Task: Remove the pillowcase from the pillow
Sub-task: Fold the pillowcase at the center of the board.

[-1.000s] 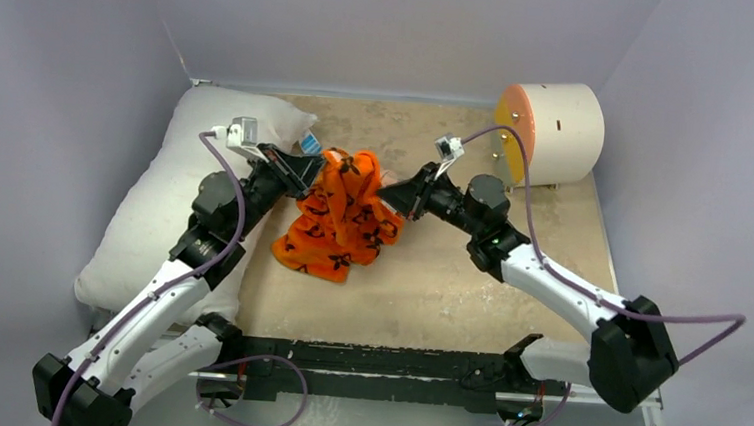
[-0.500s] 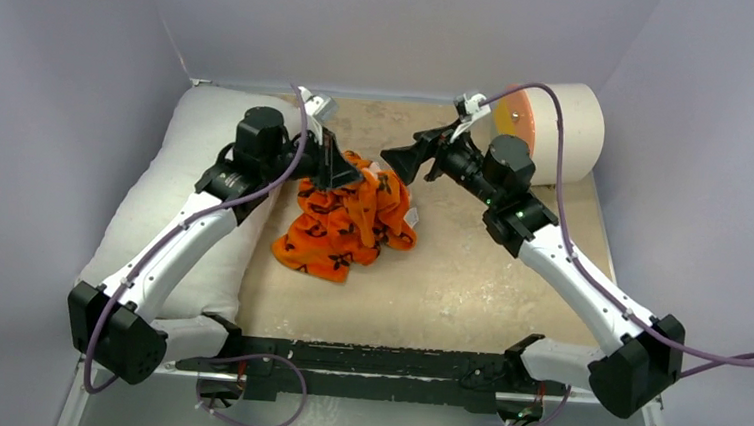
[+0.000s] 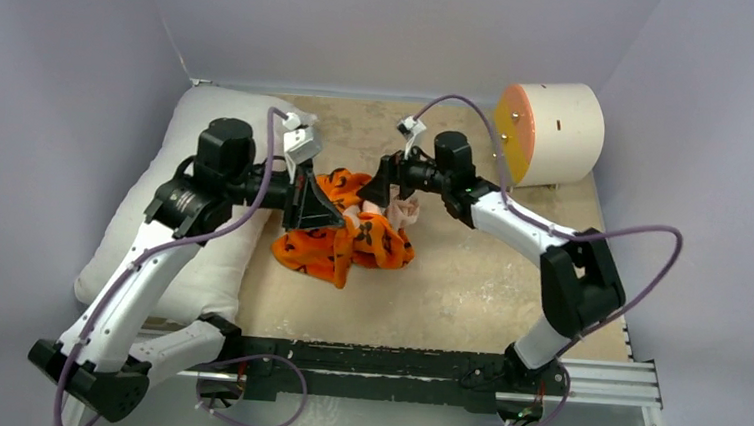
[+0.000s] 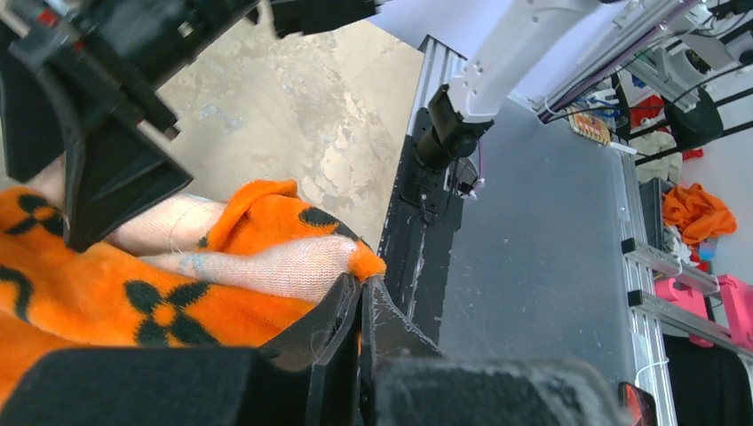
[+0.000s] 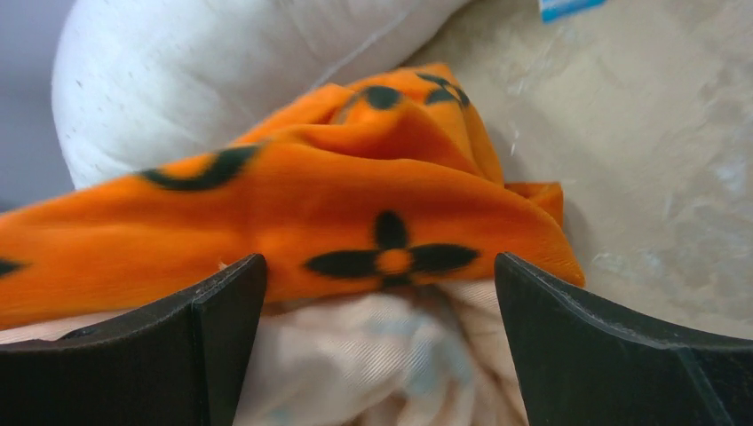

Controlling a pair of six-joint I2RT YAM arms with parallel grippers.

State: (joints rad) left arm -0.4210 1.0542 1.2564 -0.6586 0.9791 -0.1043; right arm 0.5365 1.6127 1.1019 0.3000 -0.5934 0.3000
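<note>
The orange pillowcase (image 3: 356, 242) with black motifs lies bunched on the tan table, just right of the white pillow (image 3: 148, 207). Part of its pale inside shows. My left gripper (image 3: 339, 220) is shut on an orange edge of the pillowcase (image 4: 266, 209), and in the left wrist view the left gripper (image 4: 362, 286) pinches the fabric at its very tip. My right gripper (image 3: 380, 188) stands open over the heap's far side. In the right wrist view the right gripper (image 5: 380, 271) has pillowcase (image 5: 355, 195) folds between its fingers without clamping them. The pillow (image 5: 204, 80) lies behind.
A white cylinder with an orange face (image 3: 554, 132) stands at the back right corner. Grey walls close in the table on three sides. A black rail (image 3: 393, 362) runs along the near edge. The pillow's blue tag (image 5: 568, 7) lies on the table beyond the heap.
The right gripper opened, let go of the pillowcase, rose, then came back down over the heap. The left gripper stayed shut on the fabric and moved right and toward the near edge.
</note>
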